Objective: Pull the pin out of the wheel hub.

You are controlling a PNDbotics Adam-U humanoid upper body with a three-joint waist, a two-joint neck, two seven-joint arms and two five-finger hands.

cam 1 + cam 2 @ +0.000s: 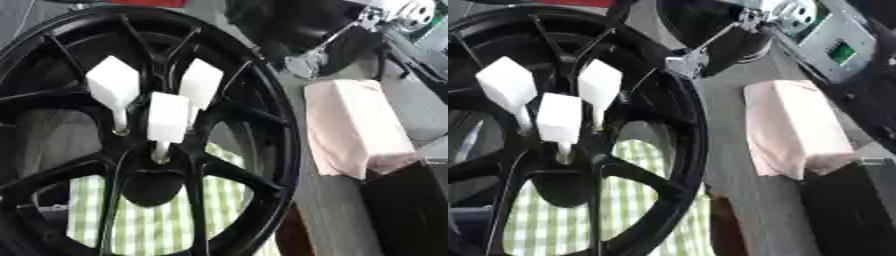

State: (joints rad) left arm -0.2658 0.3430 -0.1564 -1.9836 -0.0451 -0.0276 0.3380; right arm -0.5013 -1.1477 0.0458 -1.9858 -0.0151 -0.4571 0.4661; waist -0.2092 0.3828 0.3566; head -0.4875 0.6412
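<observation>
left eye view showed a black wheel hub (131, 150) filling most of the frame, lying on a grey tabletop (328, 205) with a green-and-white checked cloth (157, 220) visible through the gaps between its spokes. three white pins stood up near the centre of the hub, each a blocky white head on a thin stem set into a hole around the dark centre bore. the left pin (114, 87) rose at the upper left, the right pin (200, 82) just beside it at the upper right, and the front pin (167, 117) stood nearer the camera, between and below the other two. all three were seated in the hub, none touched by anything.

to the right of the hub lay a pale pink block (354, 127) on the tabletop, close to the rim but apart from it. a dark box (407, 210) sat against the block's near end at the lower right.

at the upper right, seen best in the right eye view, the right arm (824, 40) showed silver and black parts with a green patch, above the pink block and well apart from the pins. i could not tell how its fingers stood. the left hand appeared in neither view.
</observation>
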